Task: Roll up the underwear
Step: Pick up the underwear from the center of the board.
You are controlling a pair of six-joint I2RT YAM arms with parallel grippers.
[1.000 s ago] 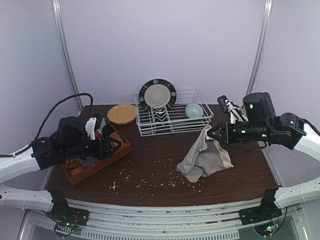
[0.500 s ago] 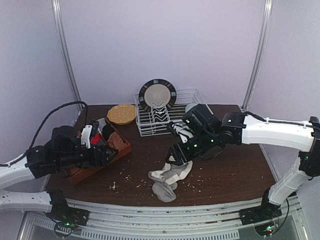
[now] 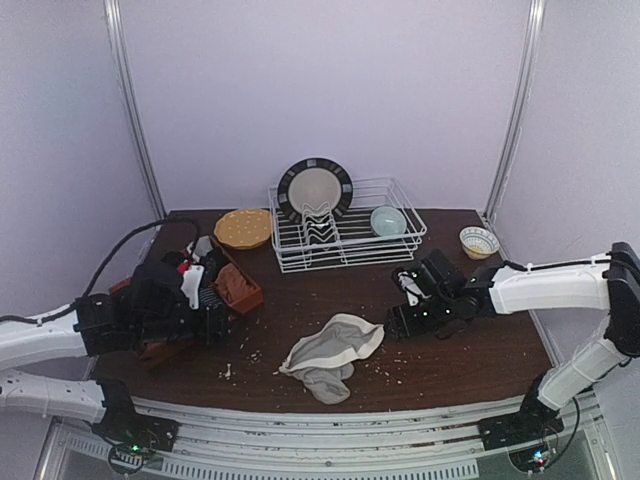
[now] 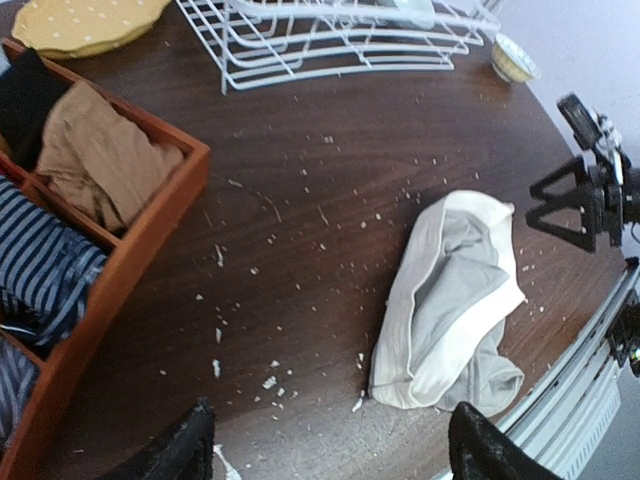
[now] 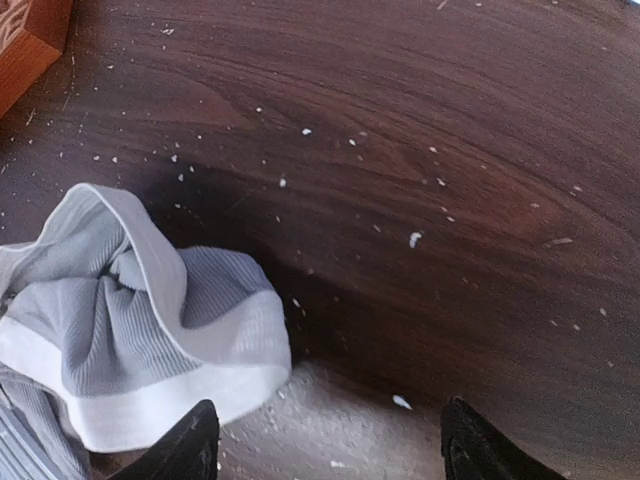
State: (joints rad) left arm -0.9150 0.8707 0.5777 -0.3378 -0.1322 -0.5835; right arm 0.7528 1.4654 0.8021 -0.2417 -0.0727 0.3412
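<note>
The grey-beige underwear (image 3: pixel 330 358) lies crumpled on the bench (image 3: pixel 470 350), toward its 6 o'clock edge. The right tool (image 3: pixel 397 322) sits just off the garment's 2 o'clock side, its fingers spread wide with nothing between them. The left tool (image 4: pixel 335 455), also wide and empty, hovers toward 9 o'clock near the wooden tray (image 4: pixel 150 240), which holds striped underwear (image 4: pixel 40 270) and orange-brown underwear (image 4: pixel 95 165).

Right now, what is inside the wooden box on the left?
The wooden box holds an orange-brown garment, a black garment beside it and a dark striped garment in the next compartment. The remaining compartments are cut off in the wrist view and covered by the left arm from above.
</note>
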